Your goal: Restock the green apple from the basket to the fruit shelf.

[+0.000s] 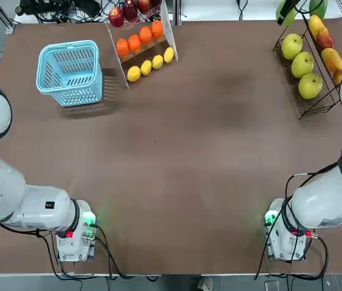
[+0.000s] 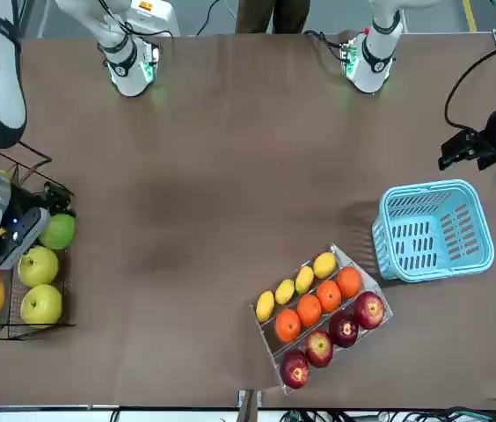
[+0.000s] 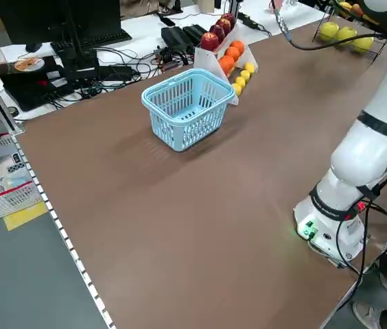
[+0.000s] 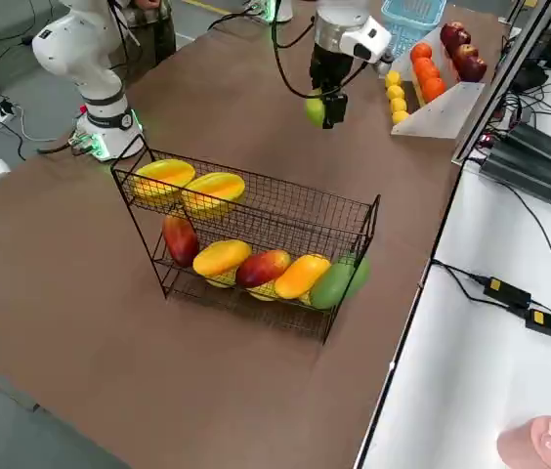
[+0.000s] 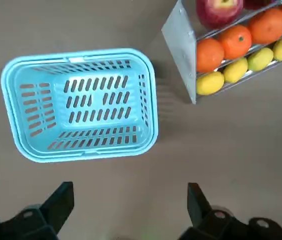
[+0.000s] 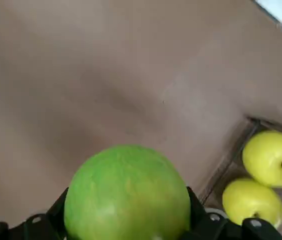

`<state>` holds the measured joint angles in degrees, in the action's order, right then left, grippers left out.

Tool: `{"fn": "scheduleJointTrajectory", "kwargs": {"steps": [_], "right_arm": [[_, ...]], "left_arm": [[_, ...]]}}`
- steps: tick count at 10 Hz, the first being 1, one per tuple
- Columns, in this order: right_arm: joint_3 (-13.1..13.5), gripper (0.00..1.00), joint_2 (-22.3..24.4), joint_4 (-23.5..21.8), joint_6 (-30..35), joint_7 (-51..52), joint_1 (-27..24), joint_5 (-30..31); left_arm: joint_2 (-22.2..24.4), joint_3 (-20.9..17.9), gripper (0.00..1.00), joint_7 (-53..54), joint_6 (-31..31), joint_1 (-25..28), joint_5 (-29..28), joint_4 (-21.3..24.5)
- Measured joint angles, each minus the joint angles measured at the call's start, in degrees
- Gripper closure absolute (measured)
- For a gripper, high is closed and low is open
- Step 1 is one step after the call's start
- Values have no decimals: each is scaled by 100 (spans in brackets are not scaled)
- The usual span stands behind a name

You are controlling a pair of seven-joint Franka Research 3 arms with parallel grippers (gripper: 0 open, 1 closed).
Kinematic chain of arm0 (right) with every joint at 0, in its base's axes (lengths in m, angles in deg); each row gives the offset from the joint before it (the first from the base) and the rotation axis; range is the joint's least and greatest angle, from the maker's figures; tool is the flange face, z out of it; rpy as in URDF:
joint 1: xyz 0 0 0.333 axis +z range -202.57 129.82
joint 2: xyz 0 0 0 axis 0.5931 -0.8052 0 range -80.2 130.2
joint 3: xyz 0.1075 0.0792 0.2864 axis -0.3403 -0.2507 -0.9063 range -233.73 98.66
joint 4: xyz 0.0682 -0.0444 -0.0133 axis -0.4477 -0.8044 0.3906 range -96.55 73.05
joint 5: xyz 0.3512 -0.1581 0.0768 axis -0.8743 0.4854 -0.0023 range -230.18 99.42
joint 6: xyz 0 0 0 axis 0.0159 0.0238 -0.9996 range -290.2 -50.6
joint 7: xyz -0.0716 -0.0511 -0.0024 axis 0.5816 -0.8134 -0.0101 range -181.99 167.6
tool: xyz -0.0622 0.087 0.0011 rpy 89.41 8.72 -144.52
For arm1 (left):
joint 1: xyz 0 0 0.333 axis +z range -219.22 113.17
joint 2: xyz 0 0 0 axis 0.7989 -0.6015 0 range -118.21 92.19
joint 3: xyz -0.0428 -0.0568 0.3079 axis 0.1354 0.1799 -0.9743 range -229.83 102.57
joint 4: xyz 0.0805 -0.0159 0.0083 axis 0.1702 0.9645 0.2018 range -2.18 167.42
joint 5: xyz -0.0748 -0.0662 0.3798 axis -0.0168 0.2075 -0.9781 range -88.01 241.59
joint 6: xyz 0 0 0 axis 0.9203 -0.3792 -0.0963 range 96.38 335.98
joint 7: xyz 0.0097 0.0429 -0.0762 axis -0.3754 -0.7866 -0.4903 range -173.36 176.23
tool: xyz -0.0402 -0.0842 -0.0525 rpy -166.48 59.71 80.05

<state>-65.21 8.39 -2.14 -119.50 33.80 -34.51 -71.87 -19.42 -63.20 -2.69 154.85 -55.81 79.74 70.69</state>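
My right gripper (image 4: 326, 106) is shut on the green apple (image 6: 127, 192) and holds it in the air beside the fruit shelf (image 4: 256, 181), just off the end of the black wire rack. In the front view the green apple (image 2: 58, 230) hangs next to the rack's row of big yellow-green fruits (image 2: 39, 265). The light blue basket (image 1: 68, 45) stands at the far left of the table with nothing in it. My left gripper (image 5: 129, 205) hovers open a short way from the basket (image 5: 151, 100).
A white tiered stand (image 1: 142, 42) with lemons, oranges and red apples sits right of the basket at the back edge. The rack's lower tier holds orange-red and yellow fruits (image 4: 256, 269). Both arm bases (image 1: 74, 239) stand at the near edge.
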Motion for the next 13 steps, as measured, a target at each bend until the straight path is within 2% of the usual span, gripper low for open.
{"fn": "scheduleJointTrajectory", "kwargs": {"steps": [2,3,4,6,10,13], "right_arm": [[-10,11,4,236,517,-385,16,438],[-5,11,7,389,739,-458,12,637],[13,11,13,587,952,-473,-26,742],[32,11,24,988,1232,-342,-246,824],[52,11,30,1663,1377,786,-780,1143],[54,11,-82,1758,1052,1576,-1103,1397]], "left_arm": [[-14,2,0,1,53,0,-286,-7],[-37,-3,0,1,300,18,-317,15],[-87,-4,0,-2,616,55,-317,54],[-176,-4,0,-19,817,93,-274,81],[-155,-3,0,-4,839,99,-266,69],[-102,-3,0,-3,763,105,-266,69]]}}
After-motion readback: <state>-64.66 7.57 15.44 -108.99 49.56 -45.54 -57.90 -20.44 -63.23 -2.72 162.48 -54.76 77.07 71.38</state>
